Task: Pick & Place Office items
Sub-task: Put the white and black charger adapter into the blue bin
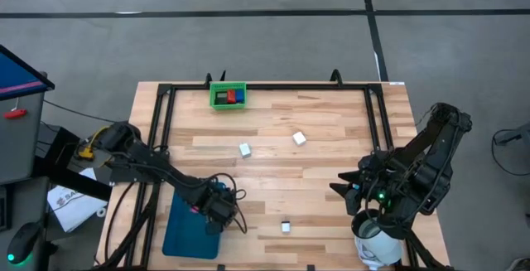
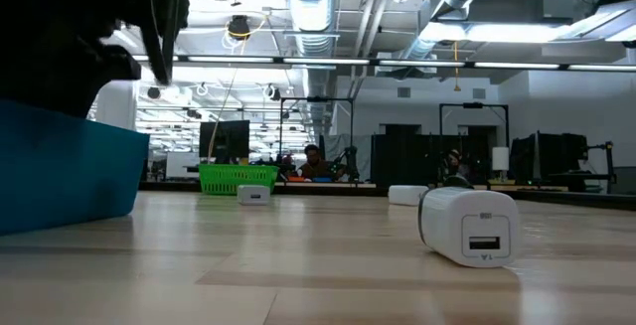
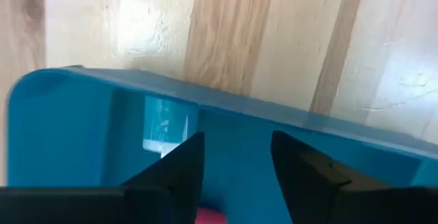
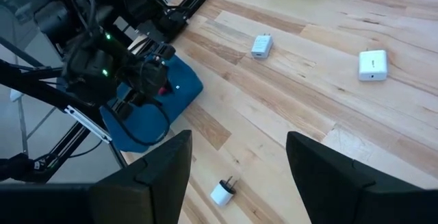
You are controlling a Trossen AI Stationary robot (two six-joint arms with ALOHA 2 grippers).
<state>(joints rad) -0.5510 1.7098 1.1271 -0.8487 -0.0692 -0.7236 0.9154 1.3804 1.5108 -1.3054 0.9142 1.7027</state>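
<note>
My left gripper [image 1: 219, 208] points down over the far right corner of the teal tray [image 1: 186, 229], its fingers apart above the tray's inside [image 3: 236, 162]. A pink-red piece [image 3: 209, 216] lies in the tray off to one side of those fingers. A pale cyan piece [image 3: 164, 125] lies against the tray's wall. Three white cube-like items rest on the wood: two mid-table [image 1: 245, 149] [image 1: 299, 138] and one near the front edge [image 1: 286, 226]. My right gripper [image 1: 346, 190] waits raised at the right, open and with nothing in it [image 4: 236, 176]. My left gripper has nothing between its parted fingers; the pink-red piece [image 3: 209, 216] lies in the tray and shows close to the left-hand finger [image 3: 179, 176] in its wrist view. The picture's edge cuts the piece off.
A green bin [image 1: 228, 96] with red and blue pieces stands at the far edge. A large white mug-like cylinder [image 1: 377, 243] sits under the right arm at the near right. A black frame [image 1: 273, 87] runs along the table's edges. Bare wood lies mid-table.
</note>
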